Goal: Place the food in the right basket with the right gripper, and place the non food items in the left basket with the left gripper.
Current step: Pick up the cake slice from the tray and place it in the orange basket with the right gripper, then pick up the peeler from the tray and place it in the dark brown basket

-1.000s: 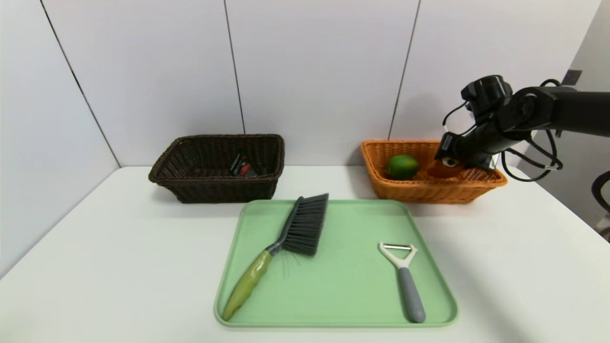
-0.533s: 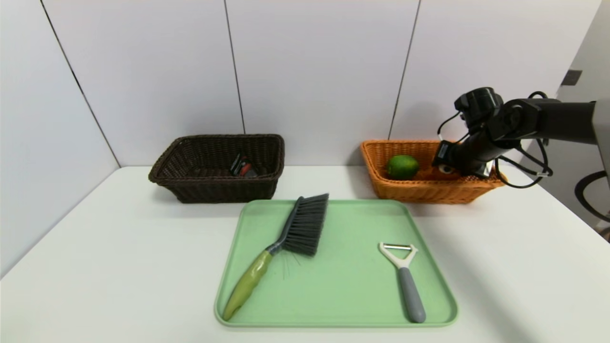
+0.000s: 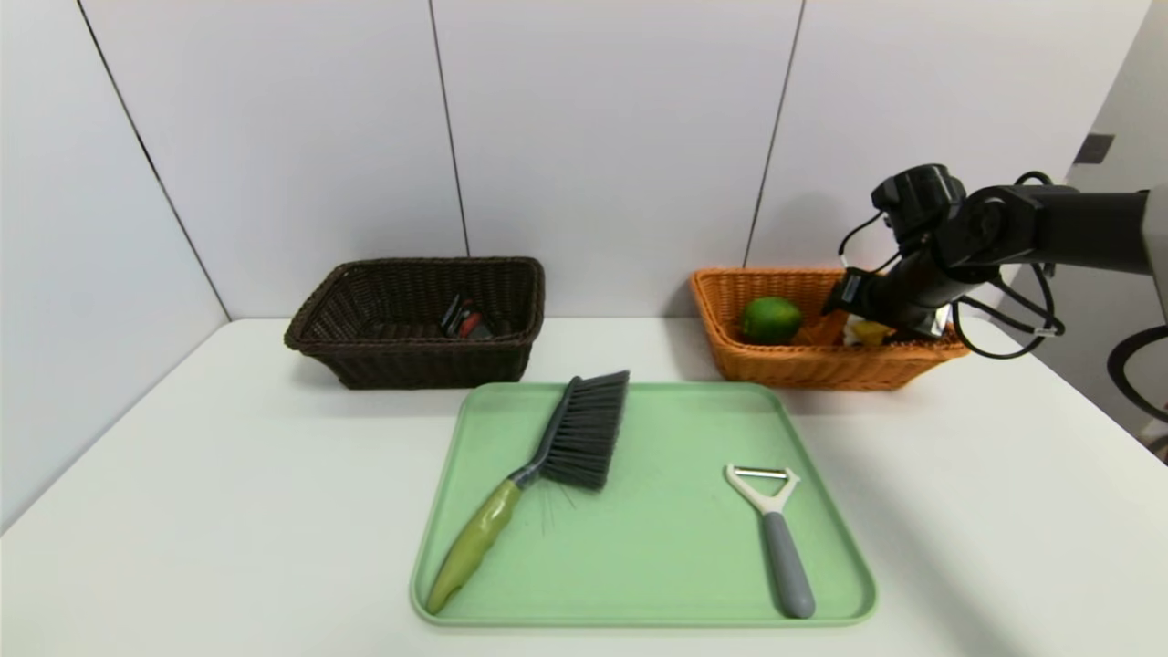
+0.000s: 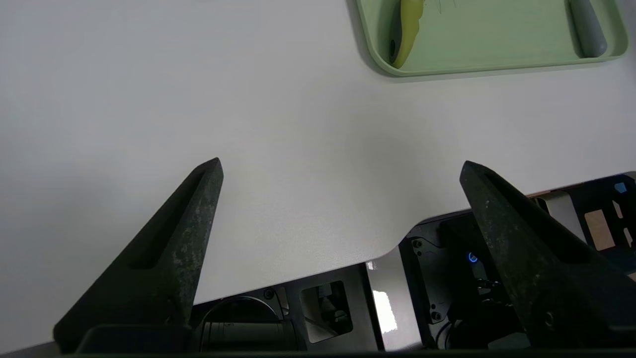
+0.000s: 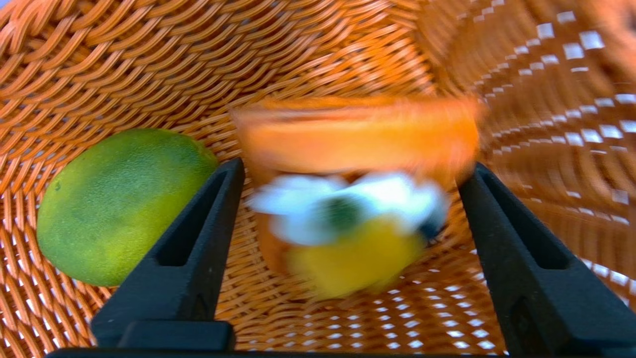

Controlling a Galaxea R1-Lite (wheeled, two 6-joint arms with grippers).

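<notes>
Over the orange right basket (image 3: 821, 370), head view: right gripper (image 3: 844, 315) was lowered inside beside a green fruit (image 3: 771, 320); brush (image 3: 538, 484) and peeler (image 3: 778, 538) lay on the green tray (image 3: 675, 584); dark left basket (image 3: 415, 365) held a small black-and-red item (image 3: 466, 321).

Left wrist view: left gripper (image 4: 342, 160) stood wide over the white table (image 4: 298, 124).

Right wrist view: jaws wide, an orange packet (image 5: 357, 144) between them, print blurred, no writing legible.

Green-yellow mango (image 5: 119, 204) and blurred orange package (image 5: 348, 149) inside the right basket (image 3: 821, 370); brush (image 3: 547, 474) and peeler (image 3: 780, 547) flat on tray (image 3: 675, 566).
</notes>
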